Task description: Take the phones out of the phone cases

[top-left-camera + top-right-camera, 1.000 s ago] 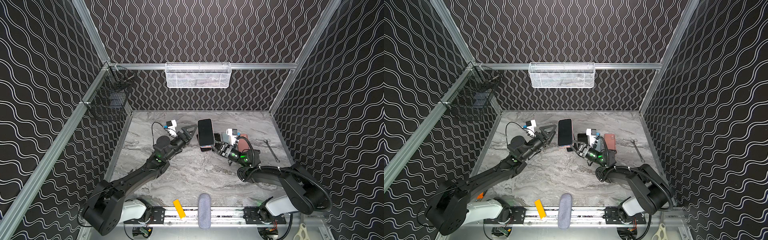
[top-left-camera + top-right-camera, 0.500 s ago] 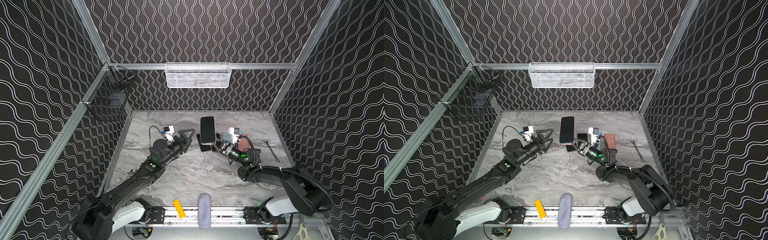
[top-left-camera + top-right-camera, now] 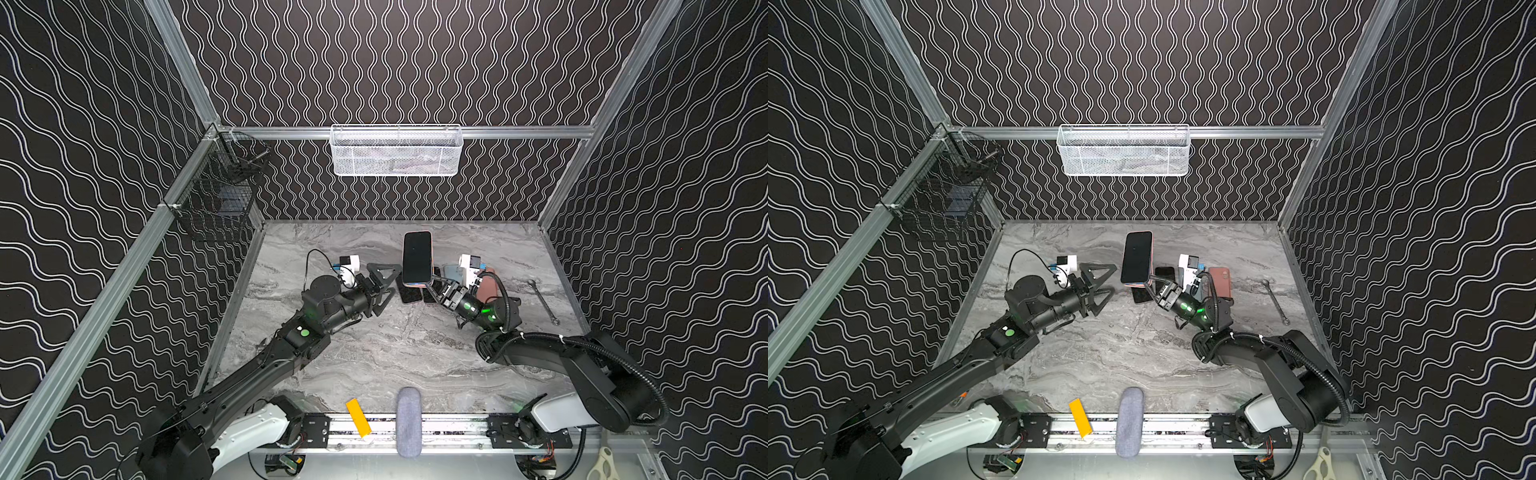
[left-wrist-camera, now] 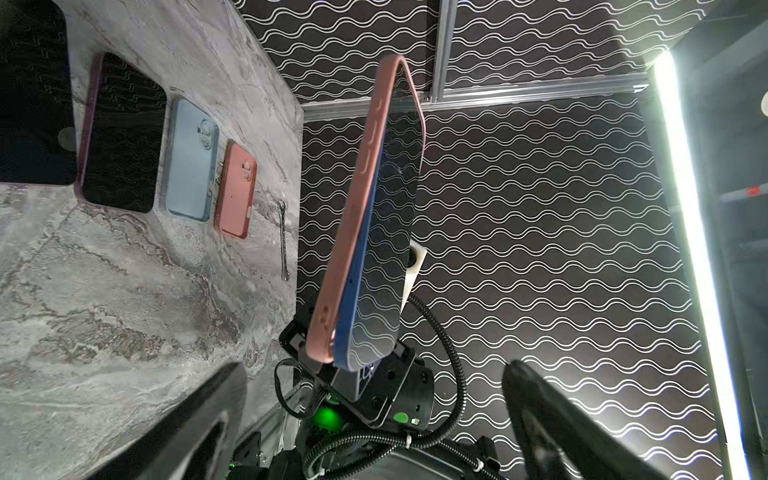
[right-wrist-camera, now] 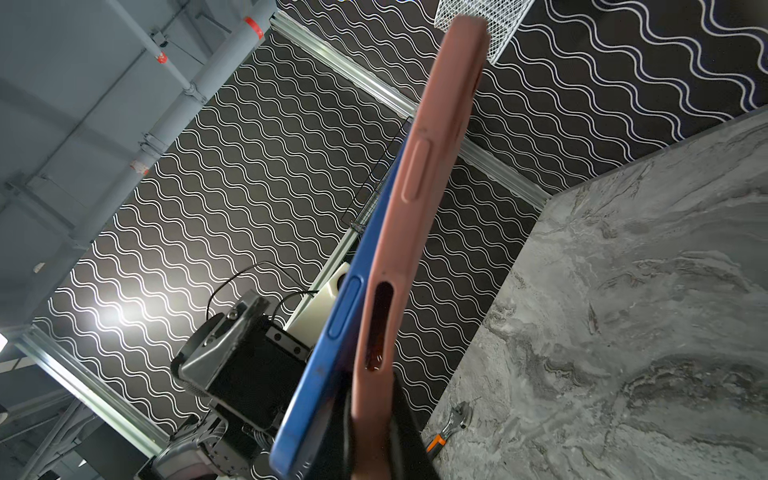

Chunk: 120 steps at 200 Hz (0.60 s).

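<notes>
The phone [image 3: 417, 257], a blue handset with a dark glossy screen, stood nearly upright above the back of the marble bench [image 3: 374, 353], still seated in its soft pink phone case [image 4: 357, 199]. The right claw [image 3: 432, 289] was clamped on the lower end of the case. In the right wrist view the phone's blue side [image 5: 345, 328] had sprung away from the pink rim [image 5: 419, 199] near that grip, while the upper end remained tucked inside. The left claw [image 3: 392, 281] hung just beside the phone's left edge with its fingers spread wide, touching nothing. A second before, that claw had reached right up against the phone's left edge with its fingers less widely spread; it had since opened fully and drawn back toward its own side. The phone stood slightly higher and farther toward the back wall than it had then. On the bench beneath lay two dark handsets [image 4: 124, 137], a pale blue case [image 4: 191, 162] and a salmon case [image 4: 237, 191] in a row, with a wrench [image 3: 542, 301] well apart on the right.
</notes>
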Each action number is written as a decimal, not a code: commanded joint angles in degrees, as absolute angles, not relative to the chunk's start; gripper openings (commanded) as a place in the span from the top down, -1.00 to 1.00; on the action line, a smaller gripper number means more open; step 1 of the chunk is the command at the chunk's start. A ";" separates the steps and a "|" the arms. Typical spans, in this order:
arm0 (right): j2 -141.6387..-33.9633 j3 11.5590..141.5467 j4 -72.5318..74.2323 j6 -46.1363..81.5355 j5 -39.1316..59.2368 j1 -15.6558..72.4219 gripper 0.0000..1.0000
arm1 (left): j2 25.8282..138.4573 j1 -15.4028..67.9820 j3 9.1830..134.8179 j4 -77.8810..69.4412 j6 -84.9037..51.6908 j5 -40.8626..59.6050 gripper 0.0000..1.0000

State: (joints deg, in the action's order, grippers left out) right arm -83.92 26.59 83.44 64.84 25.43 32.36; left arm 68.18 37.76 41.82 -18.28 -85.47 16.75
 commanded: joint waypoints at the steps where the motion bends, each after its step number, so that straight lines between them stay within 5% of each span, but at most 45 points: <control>1: -83.76 26.41 87.12 64.43 24.43 32.43 0.89 | 68.65 38.30 43.46 -18.81 -85.92 17.58 -0.97; 120: -81.97 24.53 86.69 64.31 24.17 32.69 0.89 | 71.96 40.16 46.84 -19.77 -85.47 17.14 -0.97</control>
